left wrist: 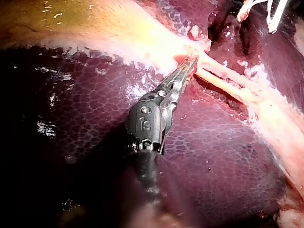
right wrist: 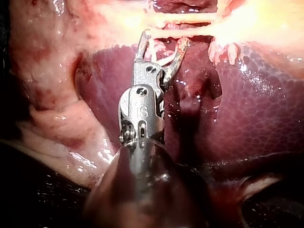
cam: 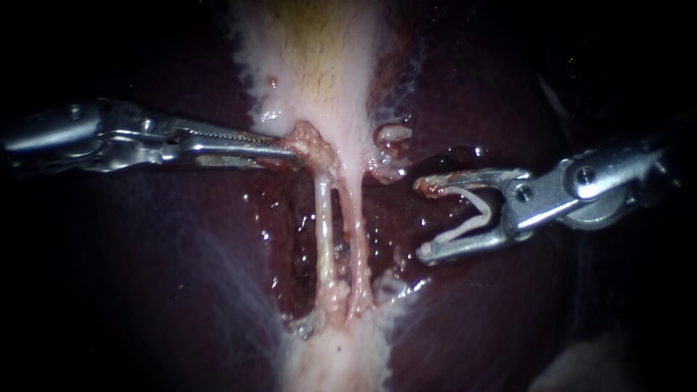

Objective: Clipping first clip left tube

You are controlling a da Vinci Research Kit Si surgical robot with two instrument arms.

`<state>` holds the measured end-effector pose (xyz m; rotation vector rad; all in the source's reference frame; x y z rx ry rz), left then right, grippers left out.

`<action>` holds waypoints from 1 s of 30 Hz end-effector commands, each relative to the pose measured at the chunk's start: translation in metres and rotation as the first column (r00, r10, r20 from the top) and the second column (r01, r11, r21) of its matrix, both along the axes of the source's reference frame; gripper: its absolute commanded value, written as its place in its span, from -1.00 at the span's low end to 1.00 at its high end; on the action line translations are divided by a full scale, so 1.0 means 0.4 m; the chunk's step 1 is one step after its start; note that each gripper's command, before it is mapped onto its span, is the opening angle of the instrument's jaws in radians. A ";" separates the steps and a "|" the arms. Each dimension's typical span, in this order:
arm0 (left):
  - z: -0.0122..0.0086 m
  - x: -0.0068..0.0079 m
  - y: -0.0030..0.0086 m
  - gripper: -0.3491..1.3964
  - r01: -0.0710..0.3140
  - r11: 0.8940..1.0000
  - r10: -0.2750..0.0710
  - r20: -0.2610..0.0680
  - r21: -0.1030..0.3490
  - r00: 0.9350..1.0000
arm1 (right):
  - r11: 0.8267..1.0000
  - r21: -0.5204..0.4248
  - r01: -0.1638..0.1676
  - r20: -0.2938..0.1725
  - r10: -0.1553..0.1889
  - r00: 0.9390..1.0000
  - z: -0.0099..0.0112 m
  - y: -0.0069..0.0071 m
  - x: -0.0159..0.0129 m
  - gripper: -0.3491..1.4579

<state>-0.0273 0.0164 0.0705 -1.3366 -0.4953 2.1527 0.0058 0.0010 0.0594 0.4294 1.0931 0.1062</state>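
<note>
Two pale tubes run side by side from the gallbladder [cam: 319, 65] down across a dark hollow: the left tube [cam: 324, 225] and the right tube [cam: 356, 232]. My left instrument [cam: 296, 151] comes in from the left, its jaws shut on the tissue at the gallbladder's lower end, just above the left tube. In its wrist view, the left instrument [left wrist: 189, 64] grips there beside the tubes [left wrist: 223, 78]. My right instrument [cam: 420, 218] stands right of both tubes, apart from them. Its jaws stand wide apart and hold a white V-shaped clip [cam: 468, 210]. The right instrument [right wrist: 164, 40] carries the clip [right wrist: 159, 59] short of the tubes [right wrist: 185, 21].
Dark red liver [cam: 145, 254] lies on both sides of the tubes. Wet, raw tissue [cam: 290, 218] lines the hollow behind them. Pale fatty tissue [cam: 334, 356] joins the tubes at their lower end. Small frayed tags [cam: 392, 134] hang right of the gallbladder's lower end.
</note>
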 end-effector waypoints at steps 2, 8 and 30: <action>-0.0002 0.0004 0.0000 -1.00 -0.001 1.000 0.001 -0.001 0.001 1.000 | 1.000 0.000 0.000 0.000 0.000 1.000 0.0000 0.0000 0.0000 -0.06; -0.0035 0.0050 0.0011 -1.00 -0.012 1.000 0.012 0.009 0.009 1.000 | 1.000 0.001 0.002 -0.001 -0.002 1.000 0.0001 -0.0001 0.0001 -0.06; -0.0213 0.0165 0.0026 -1.00 0.024 1.000 -0.024 0.012 0.001 1.000 | 1.000 0.008 0.015 -0.008 -0.015 1.000 0.0004 -0.0021 0.0043 -0.06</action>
